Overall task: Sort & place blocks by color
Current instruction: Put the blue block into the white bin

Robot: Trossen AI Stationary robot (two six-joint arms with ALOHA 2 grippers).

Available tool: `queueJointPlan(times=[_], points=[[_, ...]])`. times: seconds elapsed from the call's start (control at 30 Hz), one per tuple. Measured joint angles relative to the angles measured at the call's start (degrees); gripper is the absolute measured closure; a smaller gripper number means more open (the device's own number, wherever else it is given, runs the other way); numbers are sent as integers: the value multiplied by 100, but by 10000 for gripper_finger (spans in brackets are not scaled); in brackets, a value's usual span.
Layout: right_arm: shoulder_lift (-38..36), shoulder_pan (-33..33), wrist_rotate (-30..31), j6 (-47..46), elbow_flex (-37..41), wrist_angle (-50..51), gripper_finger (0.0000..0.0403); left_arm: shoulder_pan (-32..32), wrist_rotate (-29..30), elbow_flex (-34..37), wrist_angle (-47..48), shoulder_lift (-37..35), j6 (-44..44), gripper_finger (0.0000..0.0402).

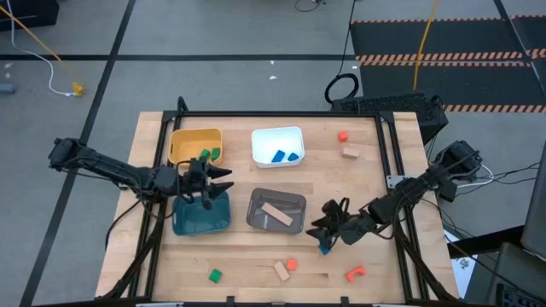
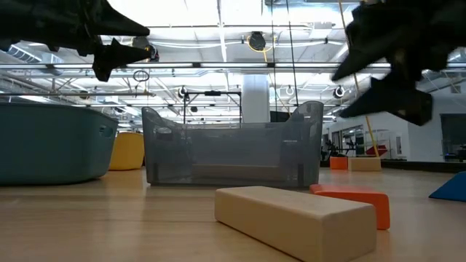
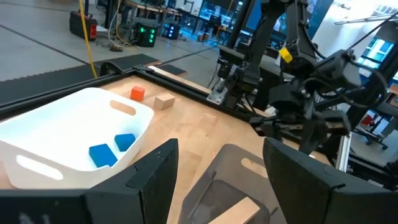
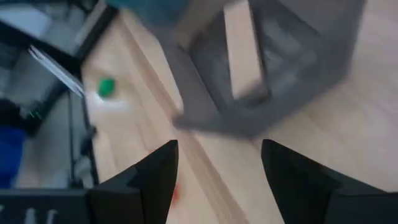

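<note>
My left gripper (image 1: 223,182) (image 3: 221,180) is open and empty, hovering between the yellow bin (image 1: 186,136) and the teal bin (image 1: 201,220). My right gripper (image 1: 316,224) (image 4: 217,180) is open and empty, raised beside the grey bin (image 1: 299,205), just above a blue block (image 1: 325,249) that lies on the table. Green blocks (image 1: 210,154) sit in the yellow bin, blue blocks (image 1: 287,157) in the white bin (image 1: 277,135), and a tan bar (image 1: 276,214) in the grey bin. Loose on the table are a green cube (image 1: 215,275), a tan block (image 1: 281,271), an orange block (image 1: 292,265) and a red-orange arch (image 1: 355,274).
A red-orange cube (image 1: 342,136) and a tan block (image 1: 350,152) lie near the table's far right corner. The four bins cluster mid-table. A black frame (image 1: 388,145) runs along the table's far, left and right edges. Bare wood shows between the bins and the near-edge blocks.
</note>
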State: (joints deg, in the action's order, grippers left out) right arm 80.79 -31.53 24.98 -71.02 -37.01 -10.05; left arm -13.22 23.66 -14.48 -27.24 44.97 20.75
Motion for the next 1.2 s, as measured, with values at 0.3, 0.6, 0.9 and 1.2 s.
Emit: queueJointPlan(times=[0.3, 0.6, 0.9, 1.2], points=[[-2, 228, -312, 653, -35, -1975, 179, -81, -22, 0, 13, 0, 288, 167], [171, 66, 348, 966, -1430, 855, 179, -230, -31, 0, 16, 0, 820, 167], [675, -10, 356, -1150, -1812, 2755, 188, -455, -46, 0, 12, 2, 966, 167], [1199, -177, -453, -1791, -1812, 3180, 231, -504, -81, 0, 74, 2, 955, 167]])
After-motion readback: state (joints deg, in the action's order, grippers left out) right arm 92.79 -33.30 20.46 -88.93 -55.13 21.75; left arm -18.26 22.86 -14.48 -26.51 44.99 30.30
